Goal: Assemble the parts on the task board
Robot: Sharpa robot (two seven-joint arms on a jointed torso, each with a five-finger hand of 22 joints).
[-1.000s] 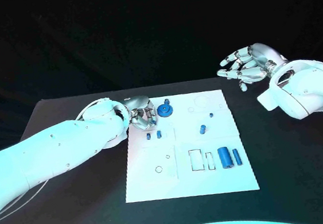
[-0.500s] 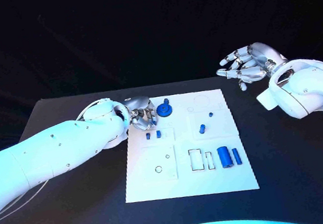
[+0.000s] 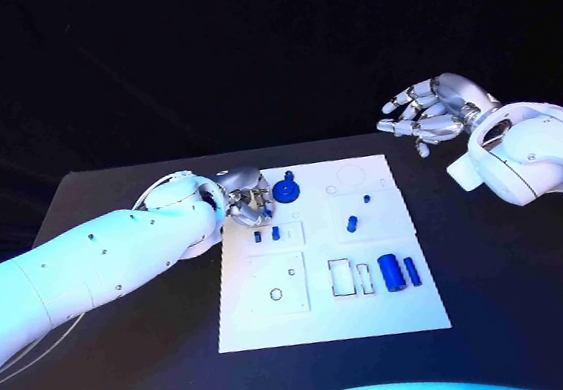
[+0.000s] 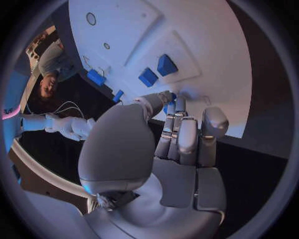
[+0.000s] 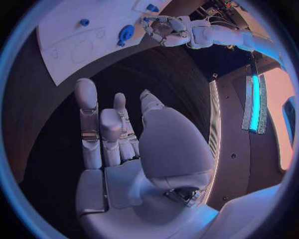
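Here the left robot hand curls beside the round blue part, grip unclear; the right robot hand hangs spread, empty.

1 task board, white, centre of frame. Blue parts on it, 9 visible: 1 round disc part upper left of board, 1 small part behind it, 1 at the left fingertips, 2 small pegs left-middle, 2 small pieces right-middle, 2 flat-lying cylinders lower right. 2 arms, 2 hands.
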